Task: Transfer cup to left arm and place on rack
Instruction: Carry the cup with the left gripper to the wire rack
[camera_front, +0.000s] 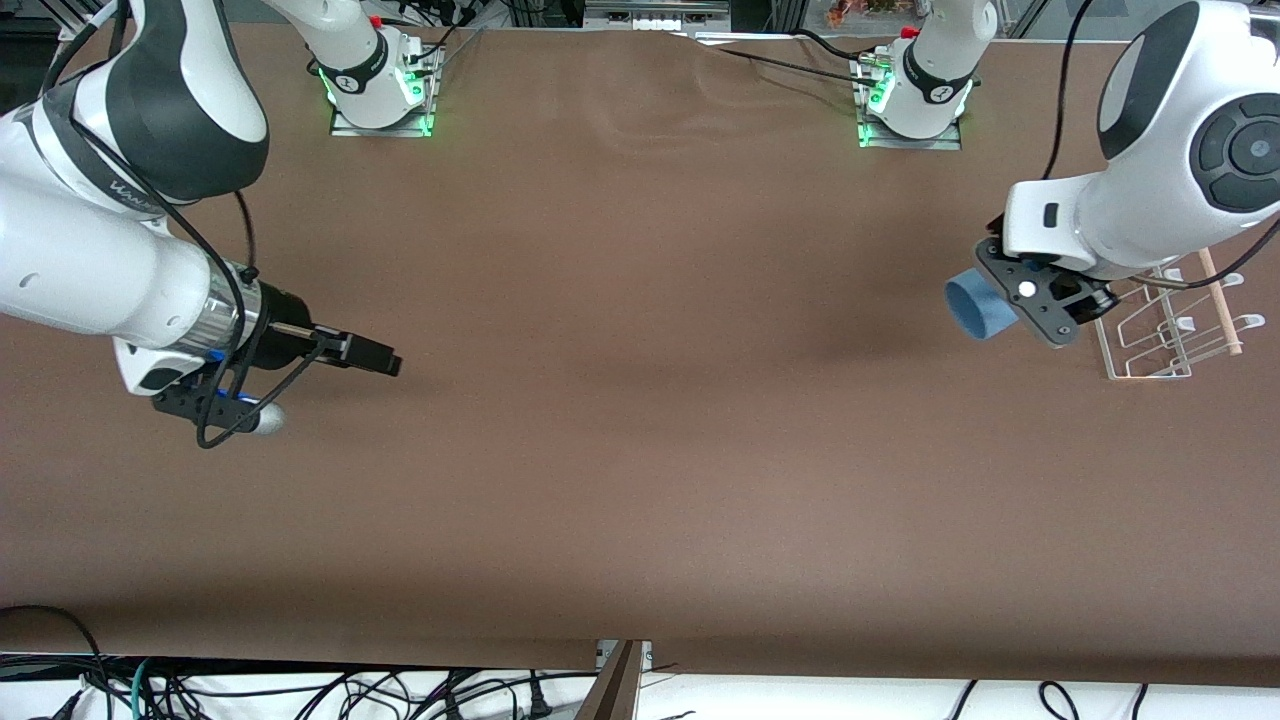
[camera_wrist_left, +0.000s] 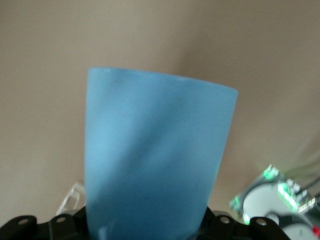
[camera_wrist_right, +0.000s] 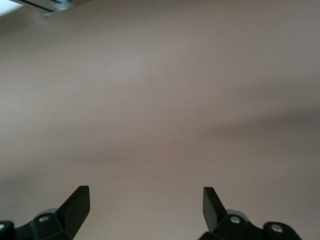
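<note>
The light-blue cup (camera_front: 975, 305) hangs on its side above the table, just beside the rack on the side toward the right arm's end. My left gripper (camera_front: 1005, 300) is shut on its base end, and its rim points toward the right arm's end. In the left wrist view the cup (camera_wrist_left: 155, 160) fills the middle, hiding most of the left gripper (camera_wrist_left: 148, 231). The white wire rack (camera_front: 1170, 330) with its wooden dowel stands at the left arm's end of the table, partly under the left wrist. My right gripper (camera_front: 385, 362) hovers open over the right arm's end with nothing between its fingers (camera_wrist_right: 146, 197).
Both arm bases (camera_front: 380, 95) (camera_front: 912, 100) stand along the table edge farthest from the front camera. The left arm's base (camera_wrist_left: 280, 200) shows past the cup in the left wrist view. Brown tabletop (camera_front: 640, 400) stretches between the two grippers.
</note>
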